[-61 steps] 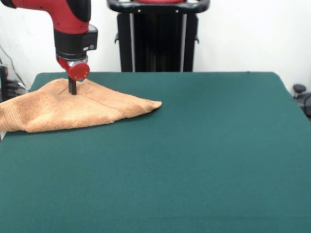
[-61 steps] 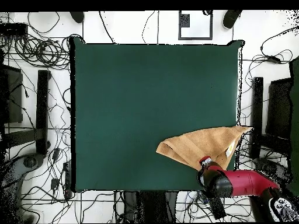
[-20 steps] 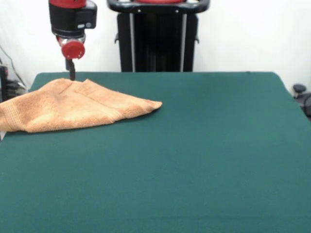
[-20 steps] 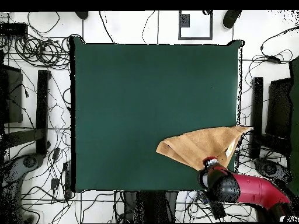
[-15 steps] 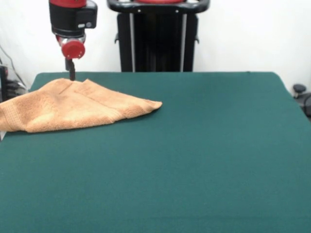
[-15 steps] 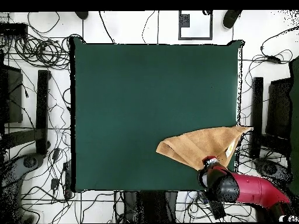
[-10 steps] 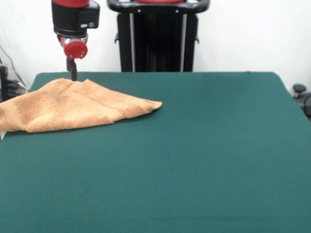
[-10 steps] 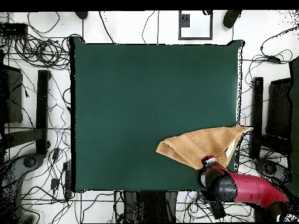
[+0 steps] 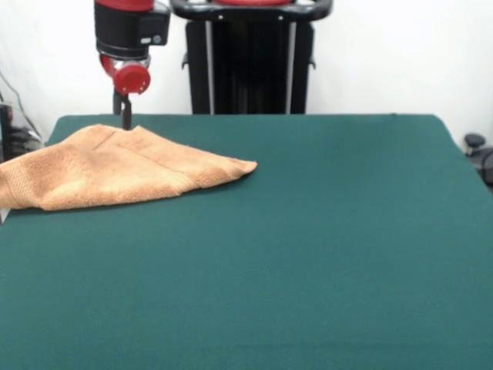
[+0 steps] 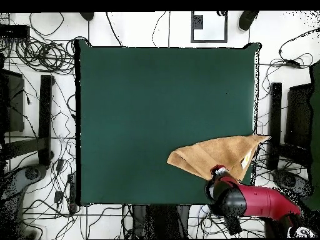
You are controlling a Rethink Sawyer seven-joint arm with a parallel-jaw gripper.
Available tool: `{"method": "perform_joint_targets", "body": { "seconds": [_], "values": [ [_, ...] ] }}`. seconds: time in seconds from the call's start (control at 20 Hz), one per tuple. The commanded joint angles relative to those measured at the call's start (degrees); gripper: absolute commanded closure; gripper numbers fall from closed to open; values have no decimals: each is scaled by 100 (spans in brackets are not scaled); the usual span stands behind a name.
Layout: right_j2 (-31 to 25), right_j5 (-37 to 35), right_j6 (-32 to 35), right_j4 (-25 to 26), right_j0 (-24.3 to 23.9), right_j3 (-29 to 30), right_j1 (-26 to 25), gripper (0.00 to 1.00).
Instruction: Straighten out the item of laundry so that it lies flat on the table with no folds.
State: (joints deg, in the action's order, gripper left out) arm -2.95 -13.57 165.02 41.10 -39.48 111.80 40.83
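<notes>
The light orange-tan towel point(image 9: 115, 169) lies folded into a rough triangle at the far left of the green table point(image 9: 323, 231), and its left end reaches the table's edge. In the overhead view the towel point(image 10: 215, 155) sits at the lower right, with one corner over the table's point(image 10: 156, 106) right edge. My gripper point(image 9: 125, 119) hangs just above the towel's far edge. Its dark fingers are apart and hold nothing. From above, the gripper point(image 10: 216, 170) is at the towel's near-robot edge.
The black robot pedestal point(image 9: 250, 58) stands behind the table's far edge. Cables point(image 10: 37, 56) and black stands point(image 10: 45, 119) lie on the floor around the table. Most of the green surface is bare cloth.
My gripper, which was pressed into the towel three seconds ago, has lifted off it and shifted slightly right in the front view. The towel has kept its shape and place.
</notes>
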Motion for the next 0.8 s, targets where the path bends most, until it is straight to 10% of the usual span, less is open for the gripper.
{"method": "perform_joint_targets", "body": {
  "seconds": [0.05, 0.8],
  "values": [
    [261, 621, 884, -408, 727, 395, -396, 0],
    [446, 1026, 544, -713, 795, 197, -797, 0]
  ]
}}
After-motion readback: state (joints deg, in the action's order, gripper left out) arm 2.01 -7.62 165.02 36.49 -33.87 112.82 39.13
